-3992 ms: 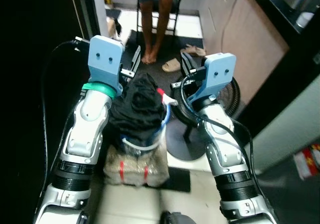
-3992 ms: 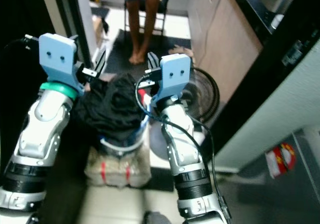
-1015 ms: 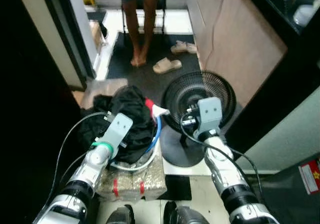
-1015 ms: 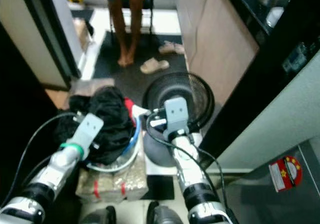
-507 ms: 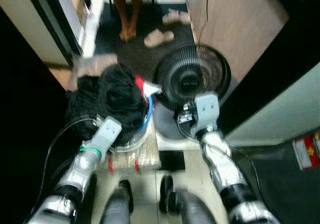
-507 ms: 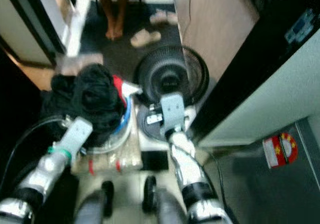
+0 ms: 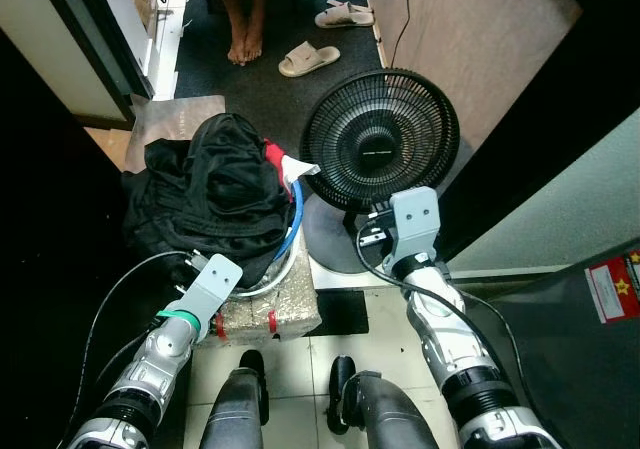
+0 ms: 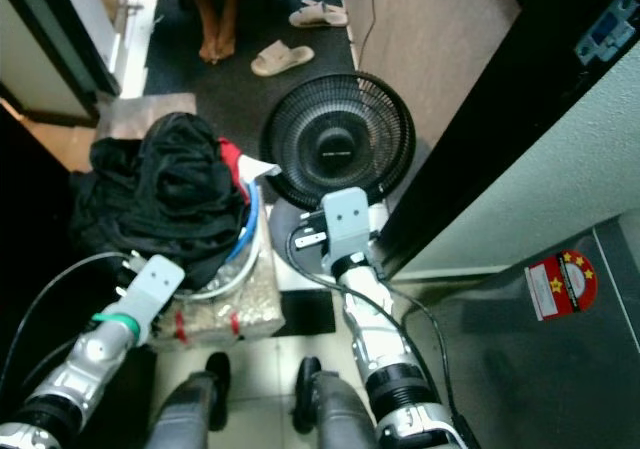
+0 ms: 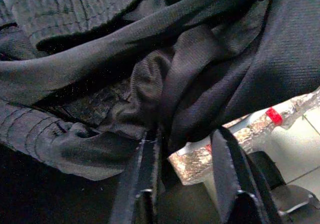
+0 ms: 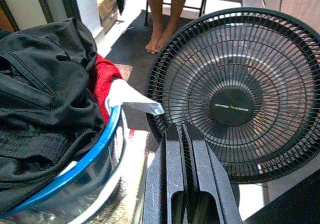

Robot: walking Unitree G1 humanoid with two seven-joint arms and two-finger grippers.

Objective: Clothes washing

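The left gripper (image 9: pixel 182 149) is reaching in low at the near side of a laundry basket (image 7: pixel 296 219), its two black fingers standing apart with a dark fold lying against the inside of one and nothing clamped between them. Just beyond those fingertips a heap of black clothes (image 7: pixel 215 194) is spilling over the basket's blue rim, with a red garment (image 10: pixel 102 79) and a white scrap (image 10: pixel 132 98) tucked at the side nearest the right gripper (image 10: pixel 184 134), whose fingers are pressed together and holding nothing. The basket is sitting on a foil-wrapped bundle (image 7: pixel 270 314) directly under the left gripper. The clothes look soft, limp and light, likely to sag and trail when lifted, so a thick bunched fold or a stitched waistband near the open fingers seems the surest place to grip; a thin layer may slip free. Room is tight: a black floor fan (image 7: pixel 380 139) is standing just ahead of the right gripper, close beside the basket, a dark door frame (image 7: pixel 85 59) is closing in beside the right gripper, and a wooden panel (image 7: pixel 470 39) is walling the fan's far side. Farther on, a person's bare feet (image 7: pixel 240 44) and two sandals (image 7: pixel 310 59) are occupying the dark mat.
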